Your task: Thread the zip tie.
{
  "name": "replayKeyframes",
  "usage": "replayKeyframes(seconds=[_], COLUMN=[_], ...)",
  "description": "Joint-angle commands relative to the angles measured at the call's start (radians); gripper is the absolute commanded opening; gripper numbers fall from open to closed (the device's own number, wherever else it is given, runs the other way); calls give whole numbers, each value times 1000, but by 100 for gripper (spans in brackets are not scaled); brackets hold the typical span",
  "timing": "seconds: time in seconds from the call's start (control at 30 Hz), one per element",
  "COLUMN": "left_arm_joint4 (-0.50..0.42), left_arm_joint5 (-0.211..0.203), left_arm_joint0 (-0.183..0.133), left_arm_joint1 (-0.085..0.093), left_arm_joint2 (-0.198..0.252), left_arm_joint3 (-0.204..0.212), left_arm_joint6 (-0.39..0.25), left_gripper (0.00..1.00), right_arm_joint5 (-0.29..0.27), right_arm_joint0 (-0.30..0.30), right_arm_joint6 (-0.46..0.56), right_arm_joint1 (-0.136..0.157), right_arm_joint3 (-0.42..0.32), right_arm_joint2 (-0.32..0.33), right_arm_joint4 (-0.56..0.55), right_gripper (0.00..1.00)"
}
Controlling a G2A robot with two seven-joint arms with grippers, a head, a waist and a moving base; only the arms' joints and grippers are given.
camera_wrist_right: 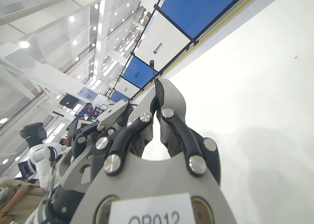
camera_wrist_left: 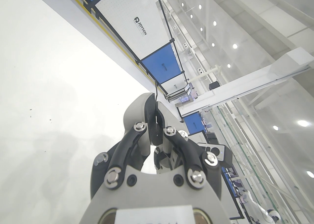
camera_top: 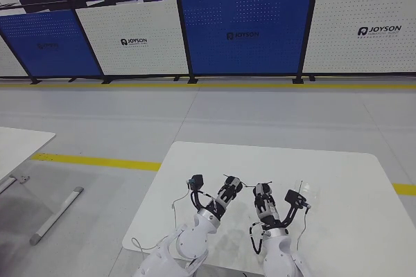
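The left gripper (camera_wrist_left: 155,107) was pinched shut on a thin black zip tie (camera_wrist_left: 156,90), with a short end poking out past its fingertips. The right gripper (camera_wrist_right: 159,87) was clamped on the zip tie too, and the small square head (camera_wrist_right: 151,63) stood just beyond its tips. Both grippers sat close together over the near part of the white table (camera_top: 333,180).

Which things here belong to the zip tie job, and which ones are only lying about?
Belongs to the job: zip tie; left gripper and right gripper, both shut on it.
Only standing about: white table, side table, pegboard panels, yellow floor line.
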Motion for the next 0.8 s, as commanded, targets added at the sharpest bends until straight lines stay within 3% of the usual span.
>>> replayKeyframes(seconds=[0.0, 0.23, 0.33, 0.43, 0.6, 0.7, 0.73, 0.77], left_arm_joint4=[2, 1, 5, 14, 27, 34, 38, 39], left_arm_joint5=[0, -3, -1, 2, 6, 12, 14, 16], left_arm_joint0=[1, 5, 6, 6, 5, 4, 2, 1], left_arm_joint1=[-1, -3, -4, -4, -5, -6, -6, -7], left_arm_joint2=[-1, -6, -8, -7, -8, -6, -5, -4], left_arm_joint3=[0, 1, 1, 5, 11, 10, 11, 10], left_arm_joint6=[-1, -16, -17, -29, -41, -45, -47, -48], left_gripper=[0, 0, 24, 30, 24, 13, 5, 4], right_arm_joint5=[4, 13, 21, 28, 36, 42, 43, 44], right_arm_joint0=[-1, 2, 2, 3, 8, 11, 12, 13], right_arm_joint6=[1, 6, 0, -3, -2, -6, -7, -9], right_arm_joint1=[0, -3, -4, -5, -7, -8, -9, -9], right_arm_joint3=[-1, -2, -1, -2, 2, 6, 7, 9], right_arm_joint2=[0, -3, -3, -5, -4, -7, -7, -8], right_arm_joint4=[-3, -3, -9, -13, -18, -24, -26, -28], right_gripper=[0, 0, 0, 0, 0, 0, 0, 0])
